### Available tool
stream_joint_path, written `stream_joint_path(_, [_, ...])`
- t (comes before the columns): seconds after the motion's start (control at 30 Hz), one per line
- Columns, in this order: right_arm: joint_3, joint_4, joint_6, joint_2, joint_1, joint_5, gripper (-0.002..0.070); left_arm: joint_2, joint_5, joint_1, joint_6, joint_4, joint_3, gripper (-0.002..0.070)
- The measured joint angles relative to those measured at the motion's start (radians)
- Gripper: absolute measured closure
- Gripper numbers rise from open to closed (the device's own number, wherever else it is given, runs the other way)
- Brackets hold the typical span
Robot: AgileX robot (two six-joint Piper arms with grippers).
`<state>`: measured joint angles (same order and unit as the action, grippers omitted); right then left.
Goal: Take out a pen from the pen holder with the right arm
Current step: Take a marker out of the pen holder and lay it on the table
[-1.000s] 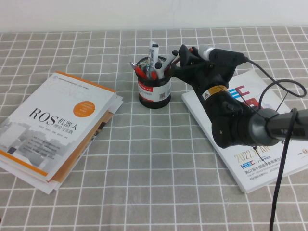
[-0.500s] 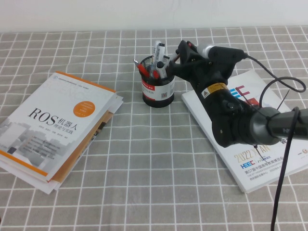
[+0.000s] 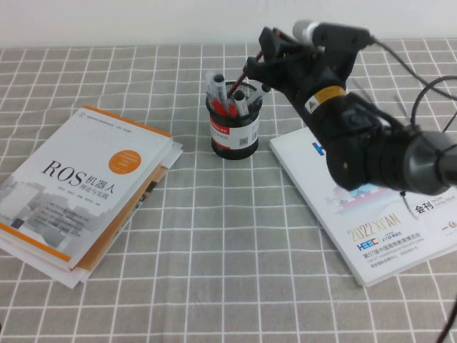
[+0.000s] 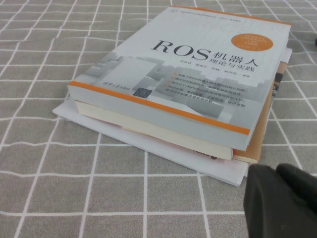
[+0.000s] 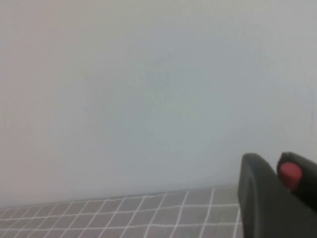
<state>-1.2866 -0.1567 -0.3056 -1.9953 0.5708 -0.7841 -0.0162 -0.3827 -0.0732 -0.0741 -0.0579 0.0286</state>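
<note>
The black mesh pen holder [image 3: 233,133] stands upright at the back middle of the table, with several pens and markers in it. My right gripper [image 3: 258,66] hovers just above and behind its rim, shut on a thin red pen [image 3: 241,79]. That pen slants down from the fingers, and its lower end is still inside the holder. In the right wrist view the pen's red end [image 5: 290,173] shows between the dark fingers of the right gripper [image 5: 277,171]. My left gripper [image 4: 275,173] rests low, next to the ROS book stack [image 4: 183,84], its fingers together on nothing.
A stack of books topped by the ROS book [image 3: 82,182] lies at the left. A white magazine [image 3: 364,221] lies at the right, under my right arm. The checked cloth [image 3: 214,271] covers the table, and a white wall runs behind it.
My right gripper has shut on the red pen and risen up and back from the holder's rim, drawing the pen partly out. The holder has shifted slightly.
</note>
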Motion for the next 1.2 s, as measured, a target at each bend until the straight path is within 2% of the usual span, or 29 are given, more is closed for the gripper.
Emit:
stream_joint_path(0.2, [0.0, 0.022, 0.06, 0.108, 0.0, 0.105, 0.0662, 0.0, 0.0, 0.0, 0.0, 0.0, 0.0, 0.0678])
stream_joint_path(0.43, [0.0, 0.133, 0.087, 0.262, 0.0, 0.229, 0.0662, 0.0, 0.0, 0.0, 0.0, 0.0, 0.0, 0.0678])
stream_joint_path(0.83, [0.0, 0.246, 0.087, 0.486, 0.067, 0.709, 0.0662, 0.0, 0.0, 0.0, 0.0, 0.0, 0.0, 0.0678])
stream_joint_path(1.2, [0.0, 0.195, 0.089, 0.469, 0.075, 1.163, 0.0662, 0.0, 0.0, 0.0, 0.0, 0.0, 0.0, 0.0678])
